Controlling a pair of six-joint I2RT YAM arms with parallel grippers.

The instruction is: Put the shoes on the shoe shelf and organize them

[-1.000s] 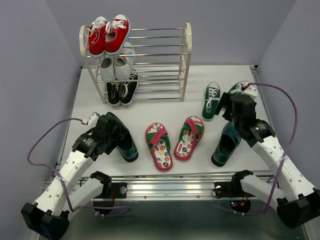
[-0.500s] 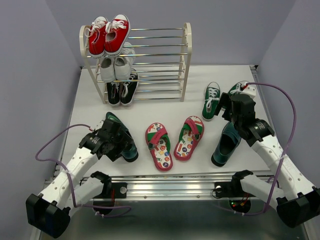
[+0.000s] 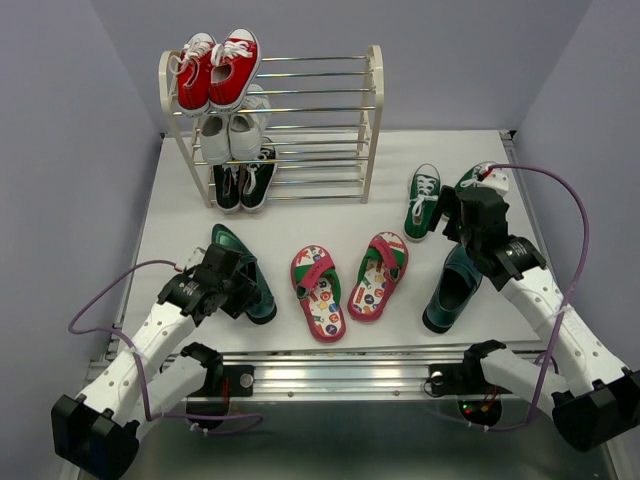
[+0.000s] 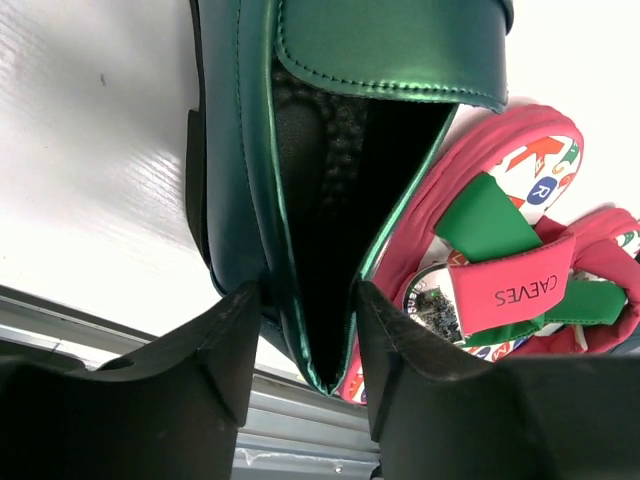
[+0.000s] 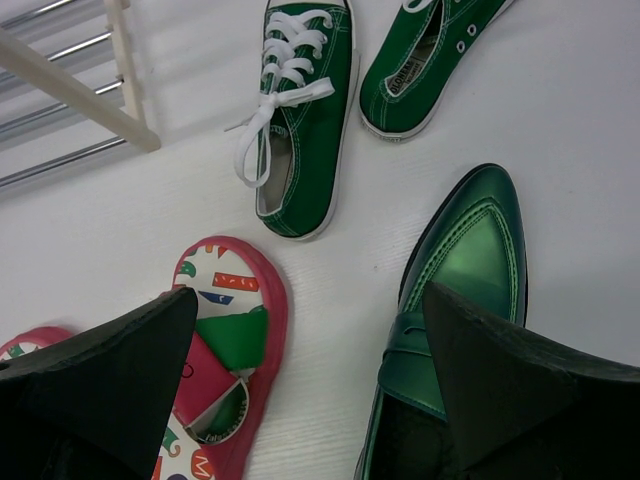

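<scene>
One dark teal slip-on (image 3: 262, 300) (image 4: 340, 60) lies front left, and my left gripper (image 3: 243, 287) (image 4: 305, 300) is closing on its heel, a finger on each side. The other slip-on (image 3: 450, 290) (image 5: 460, 260) lies front right. My right gripper (image 3: 457, 225) (image 5: 308, 300) hangs open above the table between that slip-on and a red flip-flop (image 5: 225, 330), holding nothing. Both flip-flops (image 3: 318, 292) (image 3: 377, 275) lie in the middle. One green sneaker (image 3: 422, 200) (image 5: 305, 120) lies right of the shoe shelf (image 3: 372, 120); its mate (image 3: 478, 175) (image 5: 420, 60) is partly hidden behind the right arm.
On the shelf's left half sit red sneakers (image 3: 215, 70) on top, white sneakers (image 3: 230, 130) in the middle and black sneakers (image 3: 243, 182) at the bottom. A metal rail (image 3: 340, 375) runs along the table's near edge.
My left arm drew back toward the near edge, to the slip-on's heel, and its jaws closed in on it. The right arm barely moved and stays open.
</scene>
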